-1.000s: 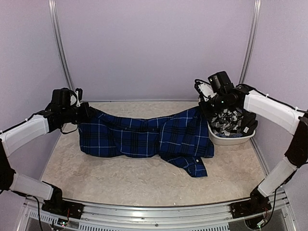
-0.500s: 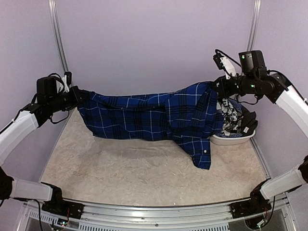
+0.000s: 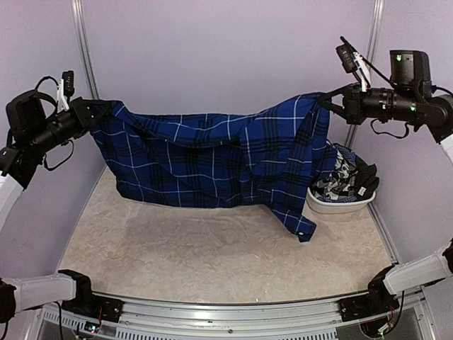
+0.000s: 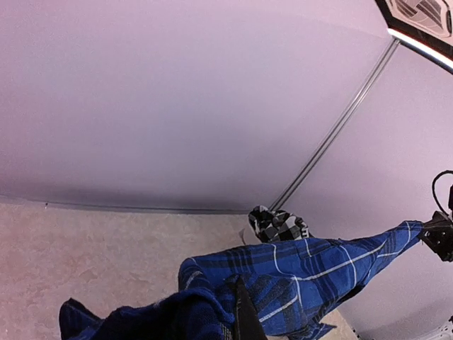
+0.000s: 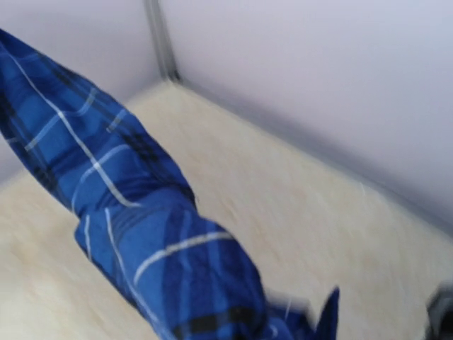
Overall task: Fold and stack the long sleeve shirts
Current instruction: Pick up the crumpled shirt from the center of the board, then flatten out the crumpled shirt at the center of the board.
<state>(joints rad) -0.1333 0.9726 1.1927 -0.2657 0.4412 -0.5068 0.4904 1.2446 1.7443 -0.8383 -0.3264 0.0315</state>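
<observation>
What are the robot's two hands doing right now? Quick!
The left gripper: closed, holding one end of the blue plaid shirt.
The right gripper: closed, holding the other end of the same shirt.

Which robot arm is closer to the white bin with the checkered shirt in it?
Right. The right end effector holds the blue shirt up above the white bin; the left end effector grips the shirt's other end, across the table.
</observation>
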